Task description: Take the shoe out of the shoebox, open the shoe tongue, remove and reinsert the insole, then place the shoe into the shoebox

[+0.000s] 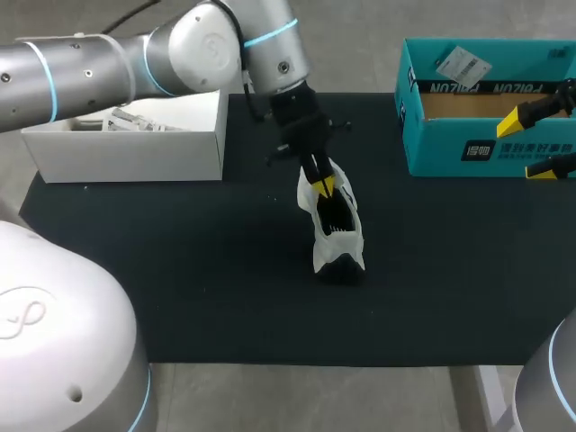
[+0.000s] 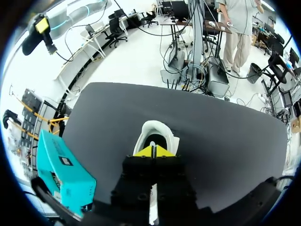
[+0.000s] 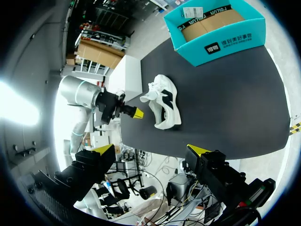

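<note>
The shoe (image 1: 338, 229) stands mid-tabletop (image 1: 180, 270), apart from the shoebox (image 1: 432, 148). The left pincer (image 1: 324, 187) is closed at the shoe's opening. The right pincer (image 1: 533, 142) gapes wide, well apart from the shoe.

A white shoe (image 1: 335, 229) with black panels is sitting at the middle of the frame on the dark worktop (image 1: 180, 270), its dark opening showing from above. The teal shoebox (image 1: 432, 135) is standing open at the upper right, well apart from it, showing its brown cardboard inside.
</note>
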You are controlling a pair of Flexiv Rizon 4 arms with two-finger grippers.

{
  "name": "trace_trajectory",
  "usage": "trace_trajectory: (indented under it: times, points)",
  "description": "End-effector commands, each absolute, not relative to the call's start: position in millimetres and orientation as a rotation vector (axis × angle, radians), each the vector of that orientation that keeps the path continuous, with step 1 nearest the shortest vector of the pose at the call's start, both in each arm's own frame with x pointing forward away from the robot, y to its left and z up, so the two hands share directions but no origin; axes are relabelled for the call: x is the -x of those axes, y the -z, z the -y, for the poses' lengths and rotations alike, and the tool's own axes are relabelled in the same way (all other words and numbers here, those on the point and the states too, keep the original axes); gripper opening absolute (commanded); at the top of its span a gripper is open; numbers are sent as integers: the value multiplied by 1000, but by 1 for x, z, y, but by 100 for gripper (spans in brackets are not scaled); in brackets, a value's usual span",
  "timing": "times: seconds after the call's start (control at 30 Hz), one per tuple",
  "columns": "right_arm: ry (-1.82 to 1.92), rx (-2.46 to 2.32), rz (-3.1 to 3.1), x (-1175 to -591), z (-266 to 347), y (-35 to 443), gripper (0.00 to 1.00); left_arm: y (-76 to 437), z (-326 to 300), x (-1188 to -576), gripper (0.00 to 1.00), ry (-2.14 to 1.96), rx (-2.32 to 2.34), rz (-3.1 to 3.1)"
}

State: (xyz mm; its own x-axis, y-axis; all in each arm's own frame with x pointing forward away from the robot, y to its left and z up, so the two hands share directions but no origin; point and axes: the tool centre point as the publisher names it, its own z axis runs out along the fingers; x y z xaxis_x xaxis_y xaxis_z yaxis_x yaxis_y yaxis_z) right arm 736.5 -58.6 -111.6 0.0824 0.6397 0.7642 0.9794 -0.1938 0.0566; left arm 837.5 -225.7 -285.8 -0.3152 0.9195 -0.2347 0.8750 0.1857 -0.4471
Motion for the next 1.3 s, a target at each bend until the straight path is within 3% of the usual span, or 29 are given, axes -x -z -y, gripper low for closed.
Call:
trace_trajectory:
  times: [0.03, 1.3]
  points:
    - [933, 1891, 1593, -736, 58, 112, 100, 308, 236, -838, 0, -760, 1866, 2253]
    - [933, 1891, 1593, -736, 58, 112, 100, 428, 258, -825, 0, -593, 1982, 2195]
